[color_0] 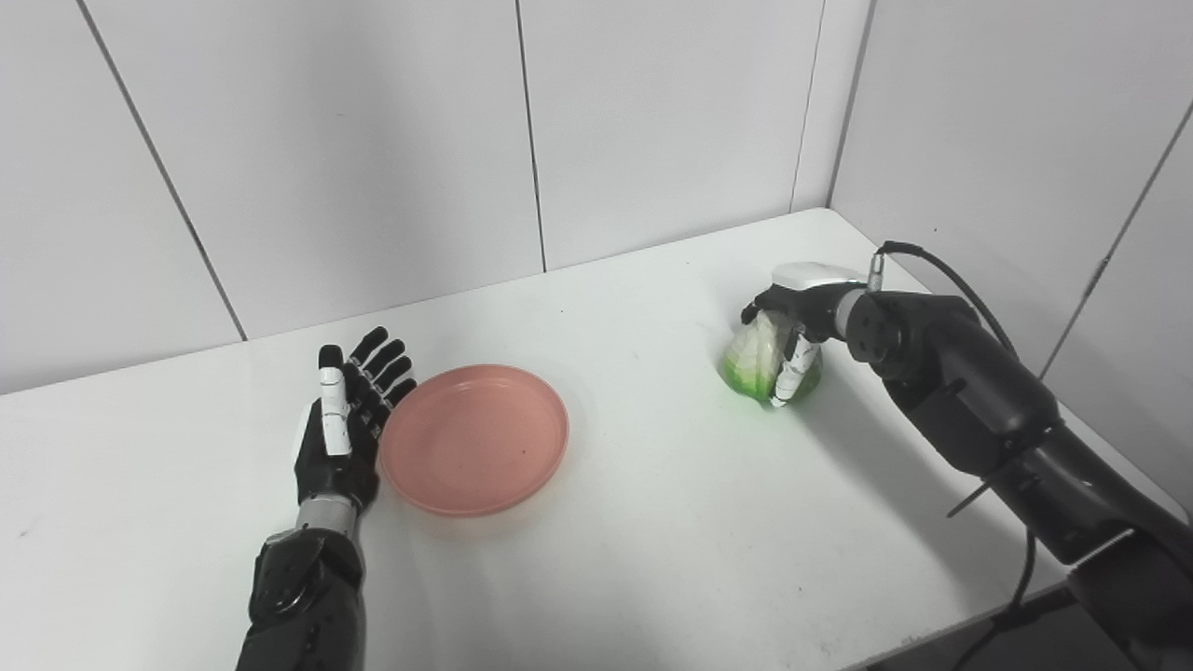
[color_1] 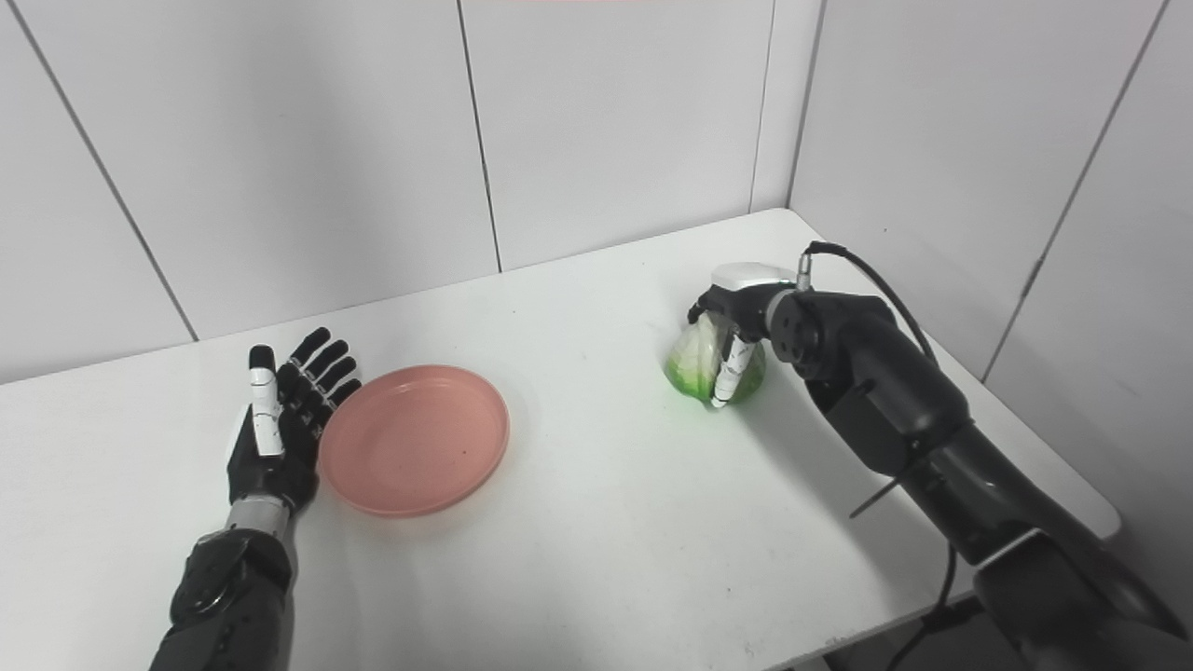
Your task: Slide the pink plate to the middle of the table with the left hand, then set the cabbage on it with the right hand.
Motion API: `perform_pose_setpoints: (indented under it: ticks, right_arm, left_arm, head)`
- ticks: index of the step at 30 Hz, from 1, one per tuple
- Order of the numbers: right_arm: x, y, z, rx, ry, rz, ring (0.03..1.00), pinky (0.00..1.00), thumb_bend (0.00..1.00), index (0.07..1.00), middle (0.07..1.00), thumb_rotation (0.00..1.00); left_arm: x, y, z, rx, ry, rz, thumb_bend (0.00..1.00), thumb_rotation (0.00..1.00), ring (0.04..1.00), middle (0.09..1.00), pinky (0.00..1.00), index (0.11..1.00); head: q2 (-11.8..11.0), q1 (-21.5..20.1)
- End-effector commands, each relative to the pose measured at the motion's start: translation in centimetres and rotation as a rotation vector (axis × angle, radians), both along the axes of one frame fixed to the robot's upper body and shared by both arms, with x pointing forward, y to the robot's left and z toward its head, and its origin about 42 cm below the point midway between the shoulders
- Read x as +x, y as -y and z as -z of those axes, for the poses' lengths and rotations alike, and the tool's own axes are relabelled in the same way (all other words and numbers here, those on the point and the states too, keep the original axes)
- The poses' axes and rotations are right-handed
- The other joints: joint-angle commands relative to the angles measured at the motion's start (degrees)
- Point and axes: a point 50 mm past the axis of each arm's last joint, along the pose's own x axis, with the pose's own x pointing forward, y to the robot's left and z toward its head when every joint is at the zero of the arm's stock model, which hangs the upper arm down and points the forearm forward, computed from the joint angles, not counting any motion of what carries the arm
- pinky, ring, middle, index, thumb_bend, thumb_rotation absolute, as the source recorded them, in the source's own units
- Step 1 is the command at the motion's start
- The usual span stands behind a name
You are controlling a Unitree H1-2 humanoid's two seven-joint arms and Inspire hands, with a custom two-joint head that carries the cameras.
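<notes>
I see the round, shallow pink plastic plate (color_0: 474, 438) lying flat on the white table (color_0: 652, 540), left of the table's middle. My left hand (color_0: 340, 433), black with white segments, stands on edge just beside the plate's left rim, palm turned toward it. Its fingers (color_0: 382, 368) are straight and held loosely side by side, gripping nothing; whether they actually touch the rim I cannot tell from either head camera.

On the right side of the table, well apart from the plate, sits the small green-and-white cabbage (color_0: 757, 365). My right hand (color_0: 792, 326) comes at it from above and from the right, its fingers curled down around the top and near face of the cabbage, closed on it. The cabbage appears to rest on the tabletop, casting a green tint beneath it.

A black cable (color_0: 941, 275) loops off the right wrist.
</notes>
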Motion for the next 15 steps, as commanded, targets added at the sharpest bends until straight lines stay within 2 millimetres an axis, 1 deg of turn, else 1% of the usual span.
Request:
perform_pose_setpoints:
  ticks: [1,2,3,4,5,7,9,11,12,14,15]
  right_arm:
    - [0.40,0.51,-2.28,-0.023,0.106,0.011,0.449,0.37,0.80,0.755,0.591,0.04]
    - [0.41,0.55,-2.09,-0.009,0.114,0.012,0.433,0.37,0.66,0.722,0.529,0.01]
    - [0.43,0.58,-1.93,0.004,0.120,0.013,0.438,0.38,0.61,0.696,0.504,0.01]
    - [0.40,0.57,-1.80,0.010,0.129,0.013,0.435,0.39,0.58,0.663,0.490,0.00]
    - [0.34,0.50,-1.75,0.007,0.141,0.010,0.435,0.39,0.57,0.658,0.489,0.00]
    - [0.22,0.27,-1.68,-0.014,0.180,0.006,0.430,0.38,0.53,0.563,0.450,0.00]
    - [0.16,0.13,-1.61,-0.030,0.212,0.009,0.439,0.39,0.53,0.523,0.464,0.00]
    - [0.17,0.02,-1.51,-0.041,0.253,0.010,0.428,0.39,0.53,0.516,0.466,0.00]
    - [0.19,-0.08,-1.48,-0.018,0.295,0.025,0.398,0.36,0.52,0.527,0.449,0.00]
    - [0.20,-0.25,-1.51,0.025,0.361,0.054,0.375,0.33,0.52,0.532,0.434,0.00]
    - [0.20,-0.37,-1.58,0.043,0.384,0.065,0.363,0.31,0.52,0.533,0.426,0.00]
  left_arm:
    - [0.06,-0.02,0.16,0.014,-0.025,-0.003,0.93,0.97,0.842,0.827,0.80,0.800]
    - [0.06,0.00,0.13,0.013,-0.025,-0.004,0.93,0.96,0.841,0.826,0.79,0.801]
    - [0.06,0.01,0.09,0.012,-0.026,-0.005,0.93,0.96,0.841,0.826,0.79,0.803]
    - [0.06,0.03,0.06,0.011,-0.027,-0.005,0.94,0.95,0.841,0.826,0.79,0.804]
    - [0.07,0.03,0.05,0.011,-0.028,-0.006,0.94,0.95,0.842,0.826,0.78,0.804]
    - [0.08,0.07,0.02,0.009,-0.029,-0.008,0.93,0.95,0.841,0.826,0.79,0.802]
    - [0.08,0.11,-0.03,0.010,-0.029,-0.008,0.92,0.95,0.841,0.826,0.79,0.802]
    - [0.08,0.16,-0.05,0.011,-0.027,-0.006,0.92,0.96,0.842,0.828,0.79,0.805]
    - [0.06,0.18,-0.05,0.010,-0.029,-0.003,0.92,0.96,0.846,0.831,0.79,0.808]
    - [0.01,0.26,-0.10,0.001,-0.034,-0.004,0.91,0.96,0.848,0.832,0.80,0.809]
    - [-0.01,0.34,-0.14,-0.001,-0.034,-0.007,0.91,0.95,0.847,0.831,0.80,0.808]
  head:
    - [0.0,0.0]
    - [0.0,0.0]
    - [0.0,0.1]
    - [0.1,0.2]
    - [0.1,0.2]
    - [0.2,0.5]
    - [0.2,0.6]
    - [0.4,0.7]
    - [0.4,1.0]
    - [0.5,1.5]
    - [0.5,2.8]
